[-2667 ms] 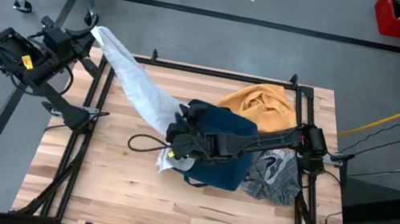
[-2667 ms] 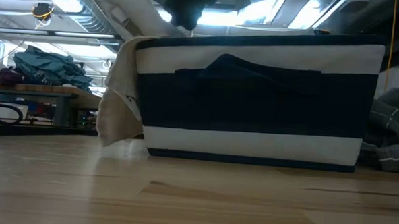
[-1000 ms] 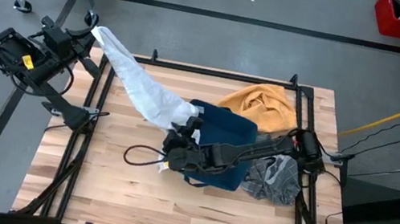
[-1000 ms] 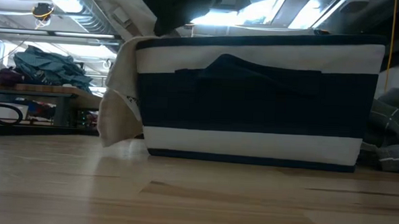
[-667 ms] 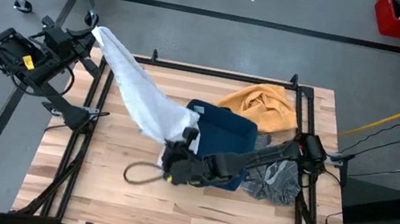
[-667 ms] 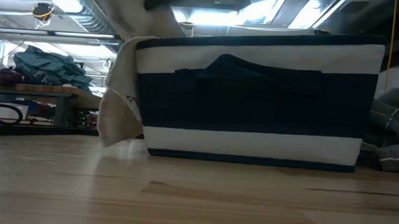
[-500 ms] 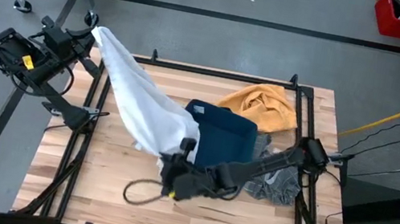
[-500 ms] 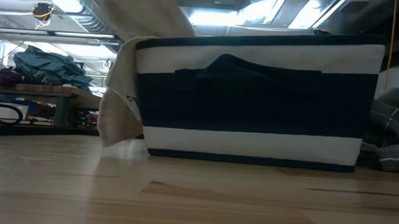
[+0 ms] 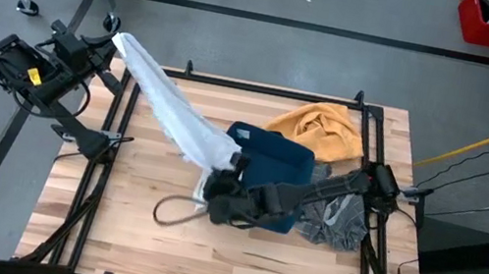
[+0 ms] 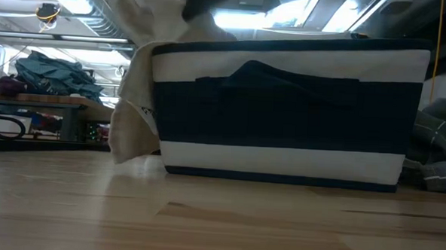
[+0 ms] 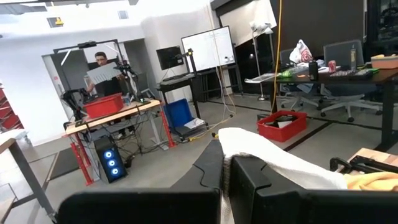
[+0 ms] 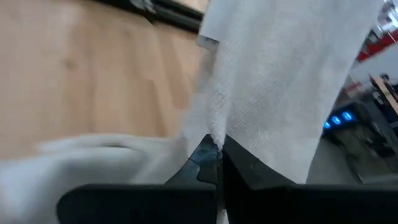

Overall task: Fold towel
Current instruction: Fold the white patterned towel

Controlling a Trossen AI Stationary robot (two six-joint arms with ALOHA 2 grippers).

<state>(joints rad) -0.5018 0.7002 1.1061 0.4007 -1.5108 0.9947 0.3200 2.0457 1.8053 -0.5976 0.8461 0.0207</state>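
Since 0.5 s ago the right gripper (image 9: 214,200) has shifted back toward the bin and the white towel (image 9: 175,106) has narrowed from a broad sheet to a tighter band. Towel is stretched diagonally over the table's (image 9: 109,234) far-left quarter: one end at the left gripper (image 9: 113,39), off the table's far-left corner, the other end at the right gripper near table centre. Left gripper: jaws closed on the towel end; in left wrist view the cloth (image 11: 273,158) runs out from between the fingers (image 11: 249,186). Right gripper: jaws closed on the towel edge; in right wrist view the fingertips meet on the fabric (image 12: 280,81). Navy-and-white bin (image 9: 268,176) sits just beside the right gripper, at table centre; low view shows its striped side wall (image 10: 284,112) w/ towel (image 10: 133,113) draped at one end. Yellow cloth (image 9: 321,125) lies beyond the bin, grey checked cloth (image 9: 336,217) on the bin's right. Person (image 11: 102,78) visible in the room, well apart from the table.
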